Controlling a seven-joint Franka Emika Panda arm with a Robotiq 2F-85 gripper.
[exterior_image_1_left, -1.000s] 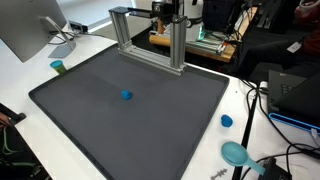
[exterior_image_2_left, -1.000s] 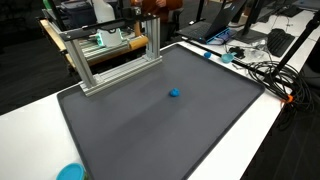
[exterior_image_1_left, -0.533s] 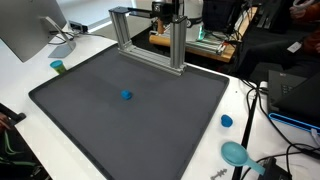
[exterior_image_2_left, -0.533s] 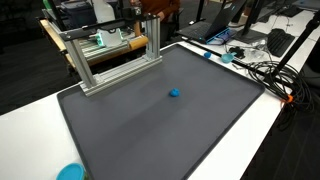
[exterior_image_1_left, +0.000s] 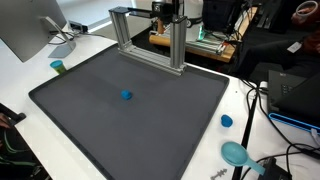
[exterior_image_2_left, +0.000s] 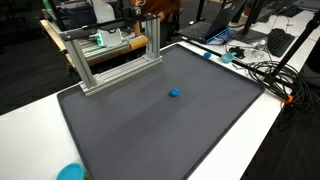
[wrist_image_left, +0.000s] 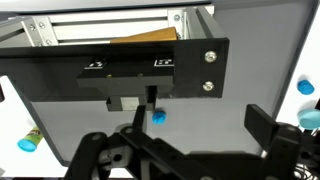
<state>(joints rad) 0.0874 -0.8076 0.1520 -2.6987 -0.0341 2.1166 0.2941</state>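
Jaws: yours stand wide apart, empty, up by the metal frame (exterior_image_1_left: 178, 48) at top of frame | blue piece (exterior_image_1_left: 126, 96): alone at mid-frame on the mat (exterior_image_1_left: 90, 125), clear all round, so reachable from above.

A white counter (exterior_image_1_left: 20, 75) carries a broad dark grey mat (exterior_image_1_left: 150, 125), with an aluminium frame (exterior_image_1_left: 178, 45) at its far edge. A monitor (exterior_image_1_left: 25, 28) stands at one corner, cables (exterior_image_2_left: 262, 70) tangle alongside, and the indoor light is even
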